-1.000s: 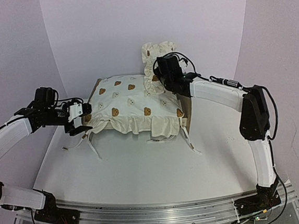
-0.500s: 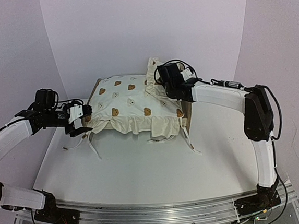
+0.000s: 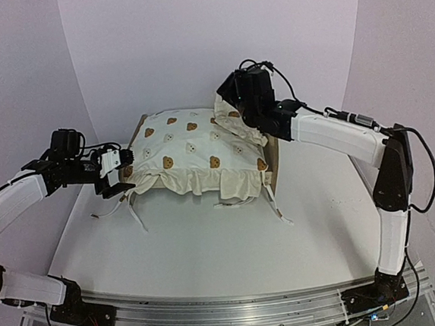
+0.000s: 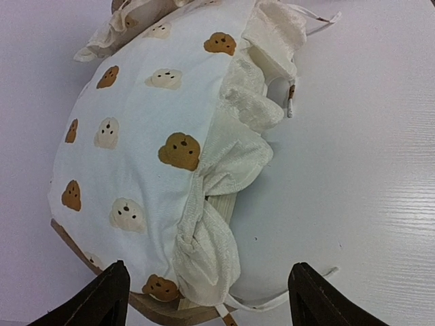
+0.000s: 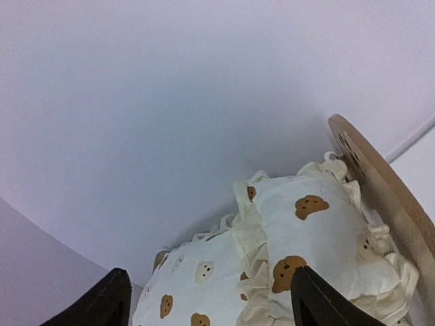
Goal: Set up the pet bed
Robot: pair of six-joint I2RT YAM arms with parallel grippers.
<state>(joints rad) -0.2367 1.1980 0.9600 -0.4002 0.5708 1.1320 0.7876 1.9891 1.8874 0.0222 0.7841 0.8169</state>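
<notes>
top view: the bed sits mid-counter, toward the back, its frame almost buried under the bear-print duvet, frills hanging over the near side. the pillow lies at the right end, on top of the duvet and by the end board, so that looks like the head end. strings trail loose on the counter at both near corners, tied to nothing. the left fingers stand spread and empty just beside the bed's left end, probably waiting to tuck or steady that edge. the right arm reaches over the pillow from the right and hangs above it, not touching. left wrist view: spread fingertips frame the duvet's end, nothing pinched between them; a sliver of wood shows under the frill, so the cover overhangs the frame here and sits a bit bunched. right wrist view: the right fingers are wide apart and hold nothing, with the pillow below them, snug against the round end board, its frill overlapping the duvet. my read: bedding is on; what's left is straightening and maybe the strings.
</notes>
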